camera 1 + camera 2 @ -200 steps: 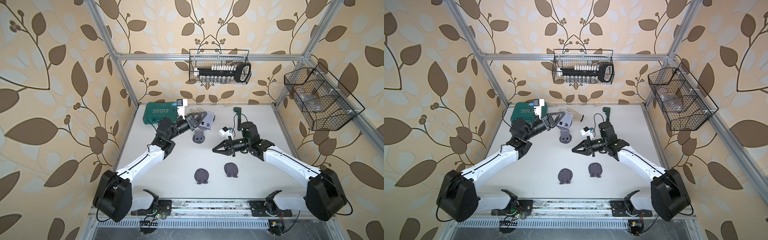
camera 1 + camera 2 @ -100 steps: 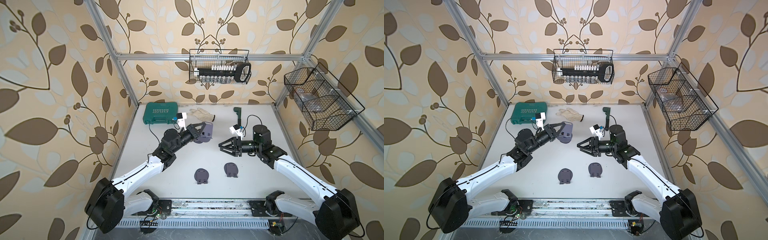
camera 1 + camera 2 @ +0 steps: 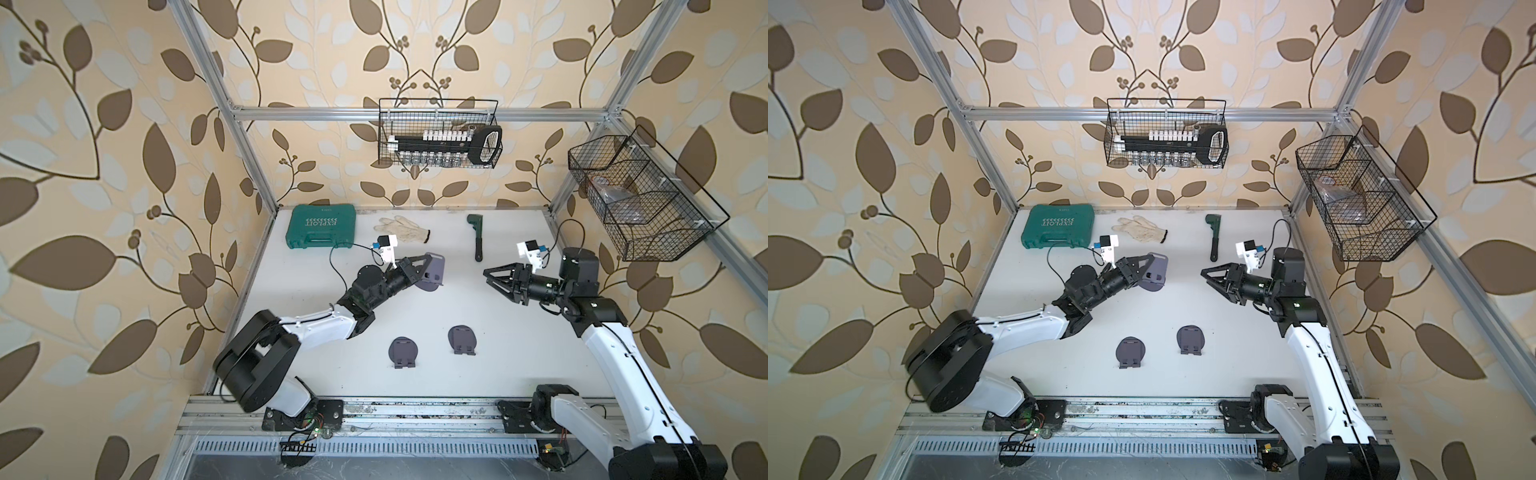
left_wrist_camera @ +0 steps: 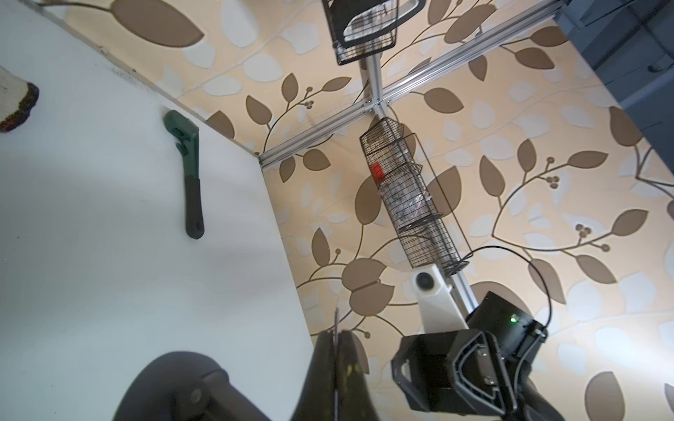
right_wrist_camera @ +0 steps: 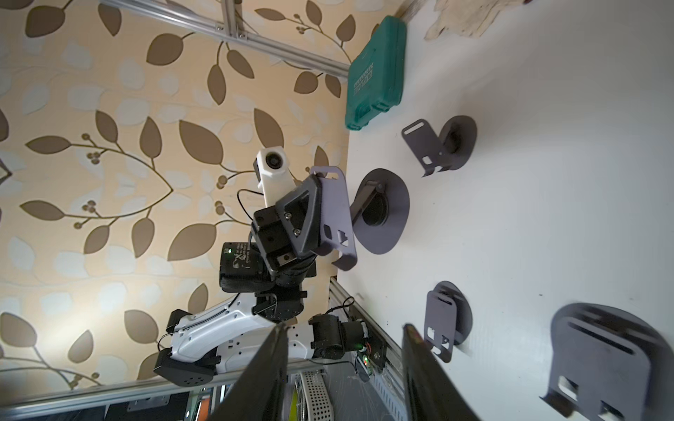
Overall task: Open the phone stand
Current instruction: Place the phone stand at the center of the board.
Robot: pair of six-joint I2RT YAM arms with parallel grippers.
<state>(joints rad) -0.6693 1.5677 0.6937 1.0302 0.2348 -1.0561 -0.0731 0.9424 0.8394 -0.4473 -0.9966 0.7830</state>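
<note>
Near the centre in both top views, the left gripper [image 3: 424, 266] is clamped on the back plate [image 5: 335, 207] of the phone stand [image 3: 434, 270]. Its round base [image 5: 381, 211] hangs free below the plate; the right gripper [image 3: 487, 276] sits right of centre with jaws parted and empty. The pinch looks thin and close to the plate's edge – a stiff hinge, or an off-axis pull on the base, could twist the stand loose and drop it. A crowded approach could also make the two sets of fingers clash.
</note>
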